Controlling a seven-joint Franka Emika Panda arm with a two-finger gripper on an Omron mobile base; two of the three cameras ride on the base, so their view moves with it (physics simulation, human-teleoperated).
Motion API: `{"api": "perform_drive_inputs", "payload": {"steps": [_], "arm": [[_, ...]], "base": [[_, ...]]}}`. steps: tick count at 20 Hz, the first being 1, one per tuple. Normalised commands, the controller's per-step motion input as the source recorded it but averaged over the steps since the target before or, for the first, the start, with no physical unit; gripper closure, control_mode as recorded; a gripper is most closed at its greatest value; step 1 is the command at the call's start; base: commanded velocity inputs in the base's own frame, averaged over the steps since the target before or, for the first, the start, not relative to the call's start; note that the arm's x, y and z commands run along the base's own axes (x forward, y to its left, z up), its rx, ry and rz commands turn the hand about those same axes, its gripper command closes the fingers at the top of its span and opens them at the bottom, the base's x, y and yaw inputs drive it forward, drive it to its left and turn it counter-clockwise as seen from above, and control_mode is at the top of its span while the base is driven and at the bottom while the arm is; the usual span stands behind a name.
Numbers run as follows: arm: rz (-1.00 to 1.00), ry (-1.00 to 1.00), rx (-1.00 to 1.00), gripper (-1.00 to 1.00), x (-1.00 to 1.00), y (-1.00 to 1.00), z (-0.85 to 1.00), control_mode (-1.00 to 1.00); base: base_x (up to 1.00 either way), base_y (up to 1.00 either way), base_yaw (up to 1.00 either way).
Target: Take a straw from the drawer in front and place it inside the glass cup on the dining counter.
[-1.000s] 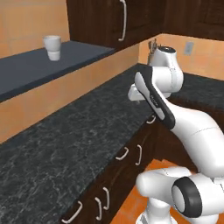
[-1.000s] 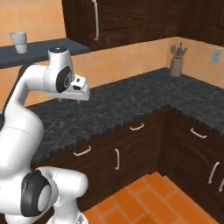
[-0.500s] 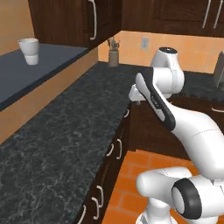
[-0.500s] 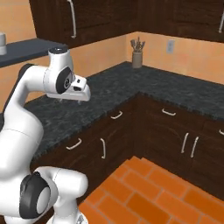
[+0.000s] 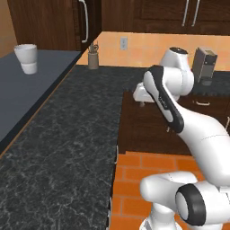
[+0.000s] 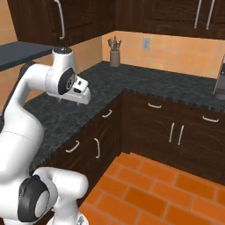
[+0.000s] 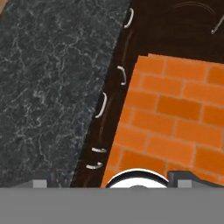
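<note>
Drawer fronts point(image 7: 107, 109) below the jaws point(image 7: 111, 177), spread fully wide, gripping nothing, touching nothing

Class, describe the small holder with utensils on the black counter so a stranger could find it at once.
Start at the black speckled counter that bends round the corner under the orange wall. At the back stands a small tan holder with dark utensils poking out. Unlike the plain white cup on the grey shelf, it is filled.
</note>
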Motion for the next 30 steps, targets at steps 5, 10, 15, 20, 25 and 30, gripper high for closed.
{"api": "perform_drive_inputs", "payload": {"steps": [5,10,15,20,25,30], "arm": [[-0.12,0.0,0.57,-1.0,-0.26,-0.76,-0.14,-1.0],[-0.02,0.0,0.47,-1.0,-0.01,-0.66,-0.57,-1.0],[0.0,0.0,0.28,-1.0,0.03,-0.28,-0.85,-1.0],[0.01,0.0,0.17,-1.0,0.34,0.02,-0.9,-1.0],[0.01,0.0,0.14,-1.0,0.36,0.18,-0.73,-1.0],[0.0,0.0,0.1,-1.0,0.26,0.24,-0.62,-1.0]], "base": [[0.0,0.0,0.0],[0.0,0.0,0.0],[0.0,0.0,0.0],[0.0,0.0,0.0],[0.0,0.0,0.0],[0.0,0.0,0.0]]}}
